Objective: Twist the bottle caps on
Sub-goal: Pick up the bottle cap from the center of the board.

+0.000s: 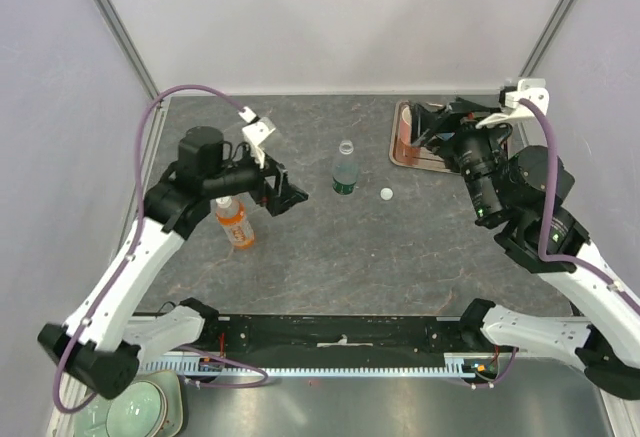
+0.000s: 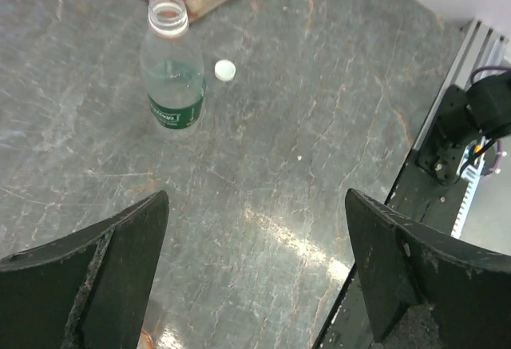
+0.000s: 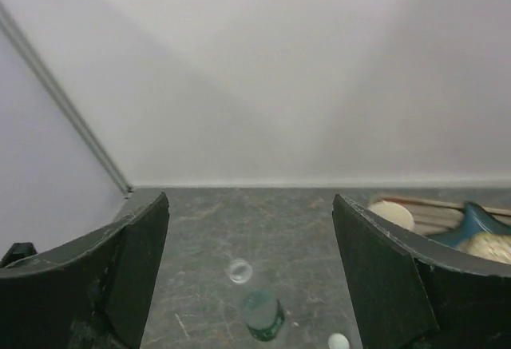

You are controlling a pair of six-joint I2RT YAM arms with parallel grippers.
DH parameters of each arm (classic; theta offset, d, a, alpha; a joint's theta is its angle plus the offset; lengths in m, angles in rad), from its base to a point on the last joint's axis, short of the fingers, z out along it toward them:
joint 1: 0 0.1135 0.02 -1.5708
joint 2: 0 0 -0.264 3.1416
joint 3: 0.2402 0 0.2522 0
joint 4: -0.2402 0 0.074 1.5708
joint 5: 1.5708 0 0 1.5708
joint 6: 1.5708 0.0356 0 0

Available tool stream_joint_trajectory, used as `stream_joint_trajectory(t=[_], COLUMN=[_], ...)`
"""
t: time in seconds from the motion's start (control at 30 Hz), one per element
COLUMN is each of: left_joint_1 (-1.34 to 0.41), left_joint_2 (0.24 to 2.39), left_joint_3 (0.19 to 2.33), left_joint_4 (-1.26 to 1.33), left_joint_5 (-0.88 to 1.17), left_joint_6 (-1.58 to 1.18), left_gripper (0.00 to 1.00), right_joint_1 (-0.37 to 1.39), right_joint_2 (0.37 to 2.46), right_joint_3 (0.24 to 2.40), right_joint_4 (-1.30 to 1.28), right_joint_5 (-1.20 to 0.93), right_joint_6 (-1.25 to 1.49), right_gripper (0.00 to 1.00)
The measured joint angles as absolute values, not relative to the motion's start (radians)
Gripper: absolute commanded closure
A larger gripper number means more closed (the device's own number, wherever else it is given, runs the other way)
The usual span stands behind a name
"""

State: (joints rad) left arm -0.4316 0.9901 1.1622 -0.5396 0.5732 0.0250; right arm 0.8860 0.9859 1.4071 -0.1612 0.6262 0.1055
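1. Top external view: the green-label bottle [image 1: 344, 175] stood upright near the middle of the table [image 1: 300, 277], long axis vertical and mouth bare. The white cap [image 1: 386, 194] lay flat just to its right, not touching it.
2. The left claw [image 1: 290, 195] hung released and empty, pointing at that bottle from the left. It was the arm nearer the bottle.
3. The right claw [image 1: 428, 129] was spread wide with nothing between its jaws, above the tray [image 1: 396, 157]. The cap lay nearward and left of it, nearer this arm, I judged.
4. The orange bottle [image 1: 236, 225], clear with an orange label, stood beneath the left arm. It had a white cap on.
5. The tray held a pink mug [image 1: 404, 135].
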Motion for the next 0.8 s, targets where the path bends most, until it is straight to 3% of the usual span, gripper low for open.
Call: stream_joint_trajectory(t=[0.17, 0.43, 0.53, 0.57, 0.8], left_joint_1=[-0.524, -0.964, -0.991, -0.990, -0.958], left_joint_2=[1.153, 1.510, 1.708, 1.776, 2.244], left_joint_3=[1.230, 1.610, 1.784, 1.830, 2.157], left_joint_4=[-0.564, -0.706, -0.747, -0.762, -0.850], left_joint_5=[0.505, 0.290, 0.250, 0.235, 0.193], left_joint_6=[0.100, 0.343, 0.374, 0.377, 0.358], left_gripper=[0.01, 0.05, 0.18, 0.31, 0.56], right_joint_1=[0.760, 0.524, 0.519, 0.519, 0.513], right_joint_2=[0.932, 0.877, 0.775, 0.742, 0.523], right_joint_3=[1.282, 1.165, 1.165, 1.165, 1.159], right_joint_4=[-0.277, -0.435, -0.446, -0.449, -0.448], right_joint_5=[0.671, 0.660, 0.695, 0.709, 0.803], right_joint_6=[0.216, 0.372, 0.415, 0.425, 0.456], right_gripper=[0.17, 0.27, 0.25, 0.25, 0.23])
